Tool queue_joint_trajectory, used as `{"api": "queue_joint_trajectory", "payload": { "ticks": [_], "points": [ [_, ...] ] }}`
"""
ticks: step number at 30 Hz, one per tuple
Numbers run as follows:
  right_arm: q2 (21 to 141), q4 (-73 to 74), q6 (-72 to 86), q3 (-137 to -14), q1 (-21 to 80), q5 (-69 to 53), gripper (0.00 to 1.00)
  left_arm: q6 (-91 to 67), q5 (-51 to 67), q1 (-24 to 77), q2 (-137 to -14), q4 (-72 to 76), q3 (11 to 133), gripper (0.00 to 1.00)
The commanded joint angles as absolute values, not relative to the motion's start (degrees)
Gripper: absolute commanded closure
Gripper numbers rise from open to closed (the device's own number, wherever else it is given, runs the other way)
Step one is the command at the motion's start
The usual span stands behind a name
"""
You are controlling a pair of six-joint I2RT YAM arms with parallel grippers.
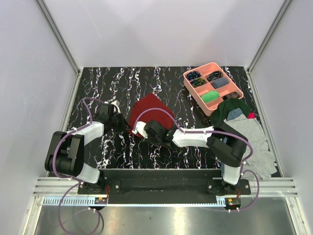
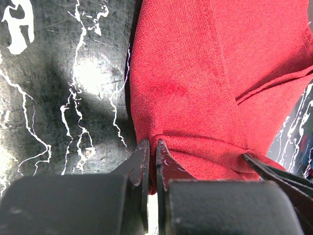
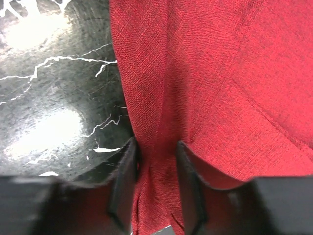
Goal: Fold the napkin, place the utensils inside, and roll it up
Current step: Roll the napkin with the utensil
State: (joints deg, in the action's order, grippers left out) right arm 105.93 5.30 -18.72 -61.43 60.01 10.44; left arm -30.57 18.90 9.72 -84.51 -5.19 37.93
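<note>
The dark red napkin (image 1: 150,111) lies rumpled on the black marbled table (image 1: 107,88), between the two arms. My left gripper (image 1: 119,119) is at its left corner. In the left wrist view the left gripper (image 2: 151,149) is shut, its jaws pinching the edge of the napkin (image 2: 195,73). My right gripper (image 1: 137,129) is at the napkin's near corner. In the right wrist view the right gripper (image 3: 156,152) is partly open around a bunched fold of the napkin (image 3: 220,63). No utensils are in view.
A pink compartment tray (image 1: 190,86) with small dark and green items stands at the back right. A pile of green, blue and grey clothes (image 1: 249,132) lies along the right side, next to the right arm.
</note>
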Motion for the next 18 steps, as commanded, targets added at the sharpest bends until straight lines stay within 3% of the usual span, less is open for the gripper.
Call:
{"api": "queue_joint_trajectory", "payload": {
  "ticks": [1,3,10,18],
  "points": [
    [106.3,6.7,-19.0,-61.9,60.3,11.7,0.69,-30.4,20.1,9.3,-84.6,-6.1,40.4,1.00],
    [106.7,9.6,-18.5,-62.7,60.3,10.3,0.79,-30.4,20.2,9.2,-84.4,-6.3,40.6,1.00],
    [109.2,20.3,-15.2,-68.4,58.5,-5.8,0.99,-29.9,20.2,9.1,-84.4,-8.3,41.7,1.00],
    [113.7,30.7,-10.9,-77.3,53.0,-30.8,1.00,-28.4,17.6,8.7,-84.5,-13.3,43.7,1.00]
  ]
}}
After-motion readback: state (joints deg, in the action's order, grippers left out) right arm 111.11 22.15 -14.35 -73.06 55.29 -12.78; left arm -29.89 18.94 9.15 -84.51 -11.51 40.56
